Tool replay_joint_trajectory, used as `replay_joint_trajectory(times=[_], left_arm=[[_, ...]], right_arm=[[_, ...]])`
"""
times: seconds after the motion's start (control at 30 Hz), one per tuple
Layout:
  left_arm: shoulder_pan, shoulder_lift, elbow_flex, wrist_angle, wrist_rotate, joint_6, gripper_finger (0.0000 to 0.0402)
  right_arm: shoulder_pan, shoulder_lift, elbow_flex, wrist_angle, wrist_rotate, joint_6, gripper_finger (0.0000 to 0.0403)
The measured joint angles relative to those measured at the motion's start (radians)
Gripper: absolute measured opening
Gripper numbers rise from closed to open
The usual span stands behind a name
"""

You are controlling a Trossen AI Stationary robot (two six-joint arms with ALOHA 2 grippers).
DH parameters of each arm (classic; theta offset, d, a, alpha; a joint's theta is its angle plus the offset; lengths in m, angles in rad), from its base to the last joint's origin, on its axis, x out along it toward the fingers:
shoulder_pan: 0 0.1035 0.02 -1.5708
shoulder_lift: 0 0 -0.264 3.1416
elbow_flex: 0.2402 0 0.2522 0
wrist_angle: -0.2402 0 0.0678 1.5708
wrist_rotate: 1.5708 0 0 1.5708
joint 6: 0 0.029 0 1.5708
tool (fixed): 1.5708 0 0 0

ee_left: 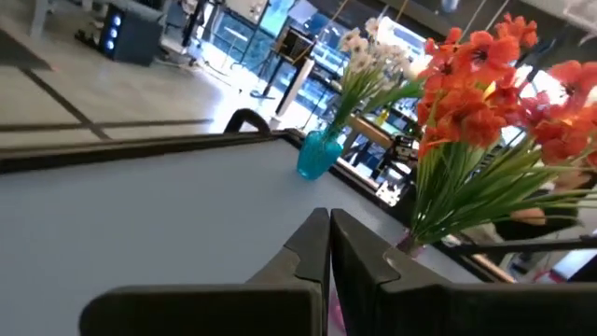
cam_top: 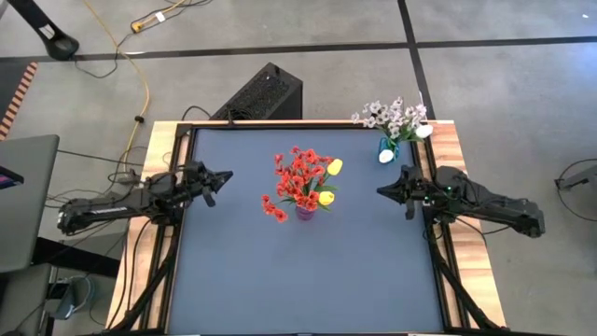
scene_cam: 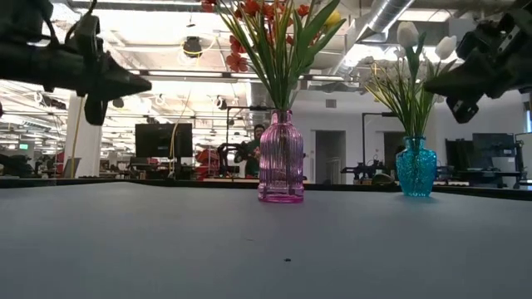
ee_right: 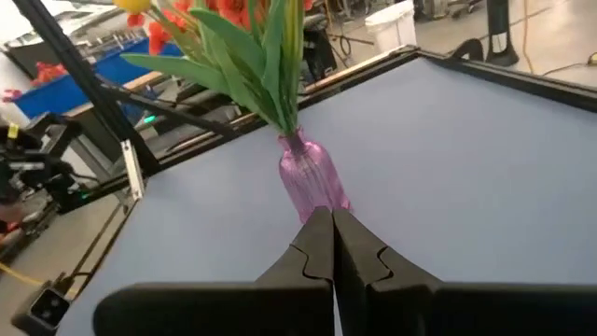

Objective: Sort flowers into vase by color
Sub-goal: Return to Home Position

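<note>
A pink ribbed glass vase (scene_cam: 281,166) stands upright near the table's middle, holding red blossom bunches (cam_top: 298,177) and yellow tulips (cam_top: 334,167). A teal vase (scene_cam: 416,167) stands by the far right corner with white tulips (scene_cam: 407,33) and white-lilac sprays (cam_top: 392,114). My left gripper (cam_top: 227,175) hovers shut above the table, left of the pink vase. My right gripper (cam_top: 381,191) hovers shut to its right, near the teal vase (cam_top: 388,147). Both point at the pink vase (ee_right: 312,182) and hold nothing.
The blue-grey mat (cam_top: 308,271) lies bare across the near half. A wooden frame (cam_top: 457,159) borders the table. A black box (cam_top: 261,91) and cables sit on the floor beyond the far edge. Office furniture and a person (scene_cam: 258,141) show far behind.
</note>
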Motion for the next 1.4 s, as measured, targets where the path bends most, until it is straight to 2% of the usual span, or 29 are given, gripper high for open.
replay_joint_trajectory(times=[0.3, 0.5, 0.63, 0.87, 1.03, 1.13, 1.23, 1.33, 1.4], left_arm=[[0.001, 0.001, -0.039, 0.0, -0.028, -0.032, 0.0], [0.0, 0.001, -0.04, -0.007, -0.037, -0.047, 0.0], [0.0, 0.001, -0.04, -0.008, -0.04, 0.082, 0.0], [0.0, 0.001, -0.041, -0.007, -0.047, 0.274, 0.0], [0.0, 0.001, -0.042, 0.002, -0.062, 0.29, 0.0], [0.0, 0.001, -0.042, -0.01, -0.062, 0.286, 0.0], [0.0, 0.001, -0.042, -0.021, -0.062, 0.283, 0.0], [0.0, 0.001, -0.043, -0.027, -0.062, 0.284, 0.0], [0.0, 0.001, -0.043, -0.032, -0.062, 0.284, 0.0]], right_arm=[[-0.028, 0.003, -0.002, 0.027, -0.011, -0.08, 0.002], [-0.045, 0.003, -0.002, 0.061, -0.008, -0.208, 0.002], [-0.045, 0.003, -0.002, 0.073, 0.016, -0.287, 0.002], [-0.043, 0.069, -0.002, 0.036, 0.024, -0.273, 0.0021], [-0.043, 0.141, -0.002, 0.044, 0.062, -0.122, 0.0031], [-0.028, 0.17, -0.002, 0.118, 0.075, -0.137, 0.003], [-0.009, 0.188, -0.002, 0.223, 0.141, -0.228, 0.0018], [-0.002, 0.176, -0.002, 0.254, 0.159, -0.297, 0.0016], [-0.001, 0.171, -0.013, 0.269, 0.157, -0.277, 0.0016]])
